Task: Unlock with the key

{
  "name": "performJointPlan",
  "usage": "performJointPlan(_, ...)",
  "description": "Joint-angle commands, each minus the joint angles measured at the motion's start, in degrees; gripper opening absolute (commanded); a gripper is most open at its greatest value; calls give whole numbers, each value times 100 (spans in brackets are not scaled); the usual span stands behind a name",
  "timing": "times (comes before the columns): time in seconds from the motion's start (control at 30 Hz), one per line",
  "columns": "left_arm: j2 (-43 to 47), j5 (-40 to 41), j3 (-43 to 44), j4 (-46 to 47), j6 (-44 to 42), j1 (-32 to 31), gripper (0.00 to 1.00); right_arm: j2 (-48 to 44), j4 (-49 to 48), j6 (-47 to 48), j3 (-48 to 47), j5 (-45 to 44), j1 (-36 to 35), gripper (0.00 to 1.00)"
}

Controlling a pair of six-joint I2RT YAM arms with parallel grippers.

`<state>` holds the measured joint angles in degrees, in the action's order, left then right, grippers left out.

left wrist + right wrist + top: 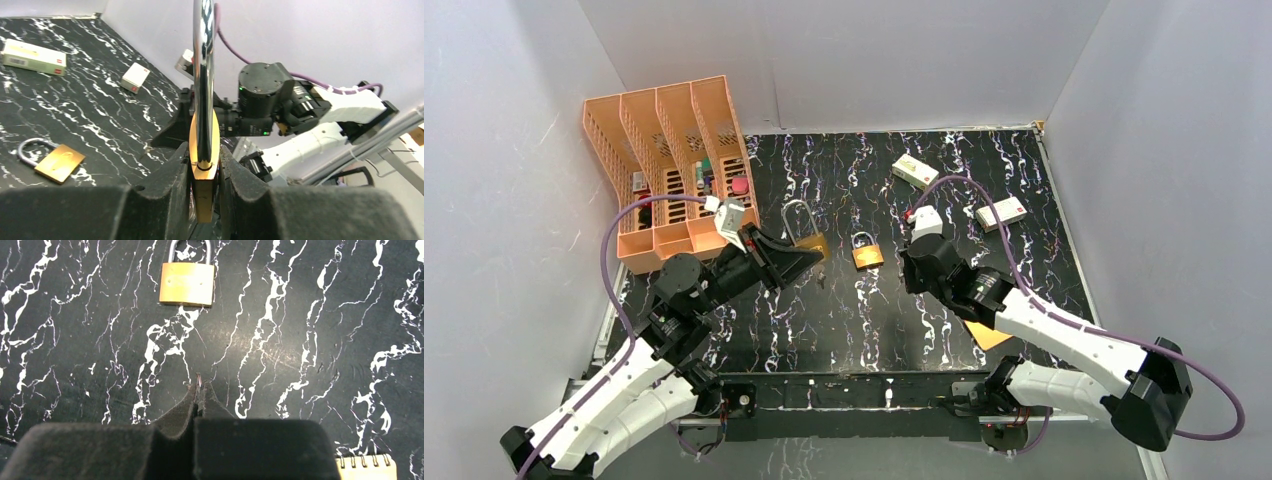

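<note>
My left gripper (pixel 807 256) (pixel 204 186) is shut on the body of a large brass padlock (pixel 812 244) (pixel 204 167). It holds the padlock edge-on, with the long steel shackle (pixel 203 75) pointing away. A smaller brass padlock (pixel 867 255) (pixel 186 283) lies flat on the black marbled table (pixel 844 320). My right gripper (pixel 909 275) (pixel 199 390) hangs low over the table just right of it. It is shut and empty.
An orange slotted rack (pixel 664 170) holding small items stands at the back left. Two white boxes (pixel 915 171) (pixel 1001 213) lie at the back right. A yellow spiral notebook (pixel 986 335) (pixel 367 467) lies under the right arm. White walls enclose the table.
</note>
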<state>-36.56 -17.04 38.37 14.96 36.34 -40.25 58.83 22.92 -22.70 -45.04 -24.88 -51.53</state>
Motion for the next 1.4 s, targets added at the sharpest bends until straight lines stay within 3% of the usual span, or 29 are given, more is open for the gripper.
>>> performJointPlan(0.0,147,-582,-75,1218,437,2,0,-87,-863,-72,195,178,125,0)
performJointPlan(0.1,97,-801,-139,1390,529,0,0,10,-881,-132,307,377,239,7)
performJointPlan(0.27,55,-893,-163,1460,566,0,0,-221,-785,-173,128,758,267,37)
performJointPlan(0.4,37,-831,-215,1595,604,0,0,-536,-663,-50,-305,1773,266,51)
performJointPlan(0.57,-26,-680,-379,2132,874,1,0,-817,-1552,-41,-608,4350,272,52)
performJointPlan(0.7,-157,-630,-410,2510,1065,2,0,-827,-2400,-403,-784,5290,266,52)
performJointPlan(0.93,-307,-703,-288,2773,1297,0,0,-576,-3035,-781,-1059,5553,266,53)
performJointPlan(1.37,-390,-700,-217,2911,1376,0,0,-1,-4094,-1691,-1004,5766,257,45)
